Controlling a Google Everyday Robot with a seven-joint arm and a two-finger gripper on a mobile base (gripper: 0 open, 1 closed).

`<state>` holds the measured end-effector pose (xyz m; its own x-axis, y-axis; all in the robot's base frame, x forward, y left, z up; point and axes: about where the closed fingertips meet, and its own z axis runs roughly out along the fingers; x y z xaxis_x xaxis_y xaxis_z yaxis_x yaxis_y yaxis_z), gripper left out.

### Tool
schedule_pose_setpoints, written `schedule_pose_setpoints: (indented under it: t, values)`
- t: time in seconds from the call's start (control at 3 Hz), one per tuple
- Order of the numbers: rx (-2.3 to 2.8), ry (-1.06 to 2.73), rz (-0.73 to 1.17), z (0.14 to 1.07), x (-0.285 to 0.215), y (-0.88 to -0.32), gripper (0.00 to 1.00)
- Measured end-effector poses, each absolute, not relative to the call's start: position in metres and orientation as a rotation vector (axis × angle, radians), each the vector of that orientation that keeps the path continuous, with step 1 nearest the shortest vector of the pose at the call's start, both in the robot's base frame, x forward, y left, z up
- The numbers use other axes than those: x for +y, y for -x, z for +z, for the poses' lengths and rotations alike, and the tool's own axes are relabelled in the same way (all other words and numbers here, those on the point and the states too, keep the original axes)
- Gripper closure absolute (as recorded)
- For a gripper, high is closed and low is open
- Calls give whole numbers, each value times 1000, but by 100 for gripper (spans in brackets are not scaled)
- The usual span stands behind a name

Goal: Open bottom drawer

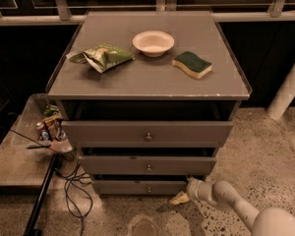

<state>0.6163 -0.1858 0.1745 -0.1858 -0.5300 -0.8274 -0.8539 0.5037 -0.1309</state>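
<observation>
The grey cabinet [147,82] has three drawers stacked at its front. The bottom drawer [123,186] is the lowest and slimmest front, just above the floor, with a small round metal knob [148,189]. My gripper [180,197] is low over the floor at the drawer's right end, to the right of and slightly below the knob. The pale arm [226,200] reaches in from the bottom right corner. I cannot tell whether the gripper touches the drawer front.
On the cabinet top lie a green chip bag [102,57], a white bowl [153,42] and a green-and-yellow sponge [192,64]. A low tray [14,156] with small items and loose cables [73,191] is at the left. A white post [287,90] stands at the right.
</observation>
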Motion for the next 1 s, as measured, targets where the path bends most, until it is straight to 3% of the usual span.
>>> schedule_pose_setpoints:
  t: [0.33,1.0]
  values:
    - [1857,1150,458,174,-186,-616,1]
    - [1857,1150,458,174,-186,-616,42]
